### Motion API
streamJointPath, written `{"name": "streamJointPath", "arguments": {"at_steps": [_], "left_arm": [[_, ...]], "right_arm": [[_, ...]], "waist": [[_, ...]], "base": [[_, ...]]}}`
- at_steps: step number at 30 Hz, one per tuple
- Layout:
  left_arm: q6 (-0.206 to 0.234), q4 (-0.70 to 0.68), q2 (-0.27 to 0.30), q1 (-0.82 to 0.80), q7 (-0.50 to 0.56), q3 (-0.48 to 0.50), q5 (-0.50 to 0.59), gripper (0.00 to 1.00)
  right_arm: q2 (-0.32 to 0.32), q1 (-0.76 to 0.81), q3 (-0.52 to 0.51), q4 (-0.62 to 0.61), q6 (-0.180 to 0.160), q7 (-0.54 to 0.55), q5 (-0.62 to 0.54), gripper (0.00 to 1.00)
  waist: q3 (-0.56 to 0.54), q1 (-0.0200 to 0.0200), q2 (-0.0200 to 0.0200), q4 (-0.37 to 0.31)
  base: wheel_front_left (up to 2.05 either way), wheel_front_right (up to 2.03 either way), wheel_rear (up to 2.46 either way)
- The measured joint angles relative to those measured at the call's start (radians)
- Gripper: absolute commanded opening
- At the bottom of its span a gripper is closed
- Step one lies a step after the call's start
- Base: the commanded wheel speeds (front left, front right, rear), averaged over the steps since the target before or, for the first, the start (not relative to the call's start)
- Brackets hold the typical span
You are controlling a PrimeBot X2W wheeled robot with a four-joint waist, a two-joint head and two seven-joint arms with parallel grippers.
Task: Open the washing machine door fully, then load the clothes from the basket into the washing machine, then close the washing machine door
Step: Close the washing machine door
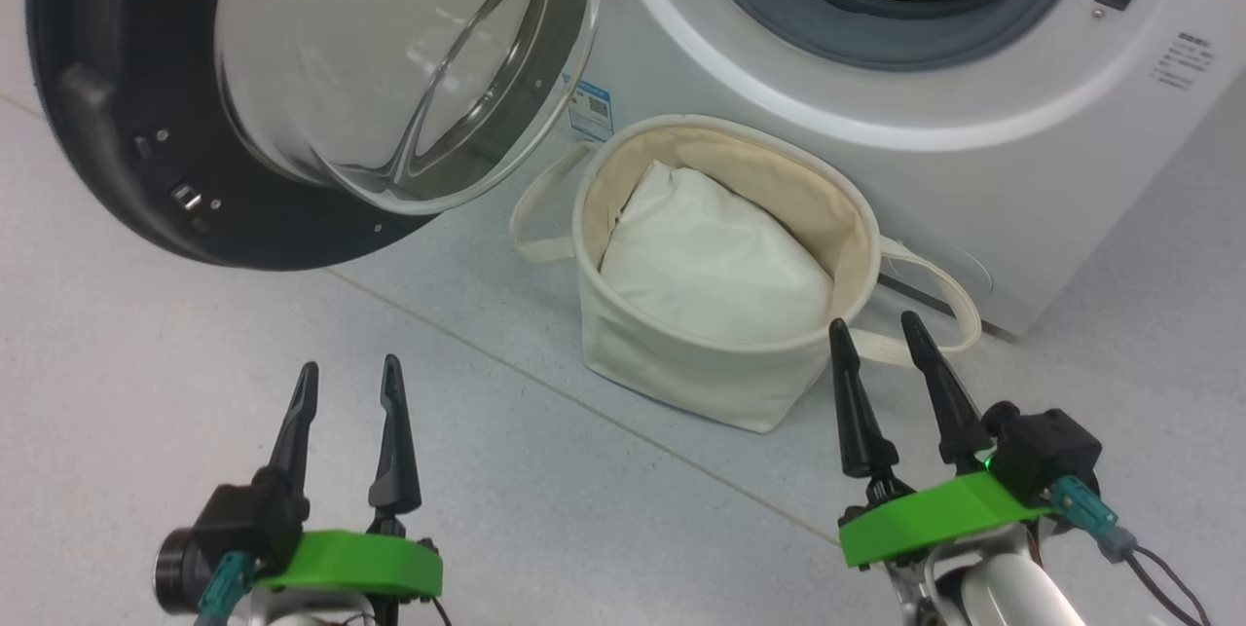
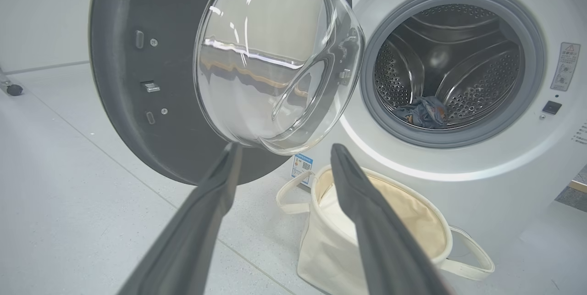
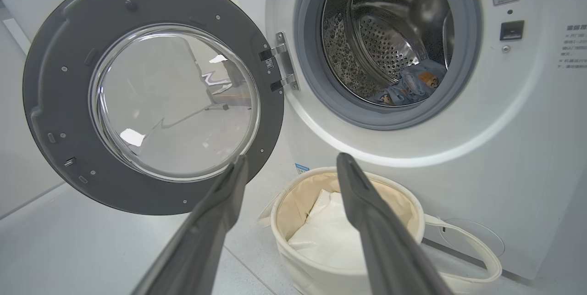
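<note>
1. The left gripper (image 1: 350,365) hovers low over the floor with its two dark fingers spread apart and nothing between them.
2. The washing machine door (image 1: 321,81) stands swung wide open to the left, its inner face towards the robot. It looks rigid and fairly heavy, turning only on the hinge (image 3: 282,63). The bulging glass is smooth and probably slippery. I judge the black rim on the side far from the hinge the best place to push.
3. The basket (image 1: 672,373) sits on the floor just in front of the washer. It is soft canvas that would likely sag and slide. Inside it lies a plain white pad (image 1: 715,261), with no printed garment visible.
4. The right gripper (image 1: 874,322) is likewise spread and empty, its tips near the basket's front rim.
5. In the washing machine (image 1: 973,168), the clothes (image 3: 410,86) lie crumpled at the bottom of the steel drum (image 3: 385,33). They are light and limp, and seem well clear of the doorway.
</note>
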Motion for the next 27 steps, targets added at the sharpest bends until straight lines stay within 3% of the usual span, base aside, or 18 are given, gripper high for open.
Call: {"name": "streamJointPath", "arguments": {"at_steps": [23, 24, 25, 27], "left_arm": [[-0.017, 0.006, 0.0, 0.02, 0.0, 0.017, 0.002, 1.0], [-0.019, 0.007, 0.0, 0.02, 0.0, 0.019, 0.002, 0.4], [-0.02, 0.007, 0.0, 0.02, 0.0, 0.021, 0.002, 0.0], [-0.034, -0.001, 0.0, 0.02, 0.0, 0.031, -0.01, 0.0]], "right_arm": [[0.0, 0.007, 0.012, 0.01, 0.0, 0.0, 0.011, 1.0], [0.0, 0.007, 0.012, 0.01, 0.0, 0.0, 0.014, 1.0], [0.0, 0.007, 0.012, 0.01, 0.0, 0.0, 0.016, 1.0], [0.0, 0.007, 0.012, 0.01, 0.0, 0.0, 0.017, 1.0]], "waist": [[-0.037, 0.0, 0.0, 0.017], [-0.039, 0.0, 0.0, 0.016], [-0.04, 0.0, 0.0, 0.016], [-0.041, 0.0, 0.0, 0.015]], "base": [[0.0, 0.0, 0.0], [0.0, 0.0, 0.0], [0.0, 0.0, 0.0], [0.0, 0.0, 0.0]]}}
